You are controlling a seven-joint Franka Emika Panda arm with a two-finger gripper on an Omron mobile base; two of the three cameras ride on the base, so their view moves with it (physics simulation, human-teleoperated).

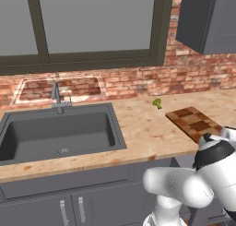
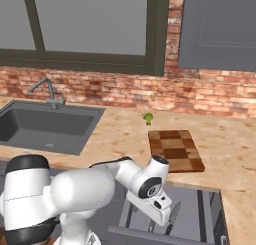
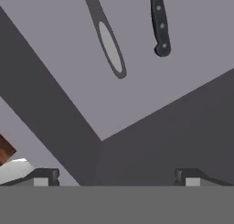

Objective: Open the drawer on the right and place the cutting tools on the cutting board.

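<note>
You have the grey flat-fronted drawer [image 2: 200, 209] pulled open below the counter's near edge, right of the sink. Your two-finger gripper [image 3: 116, 177] hangs inside it, jaws spread wide and empty, near a corner where two walls meet. On the drawer floor lie a black-handled knife [image 3: 159, 24] and a slim dark grey tool [image 3: 107, 38], apart. The checkered wooden cutting board [image 2: 175, 149] sits on the counter just beyond, bare.

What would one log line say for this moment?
drawer: open | gripper: jaws open, empty, over drawer | knife: in drawer | cutting board: bare
</note>
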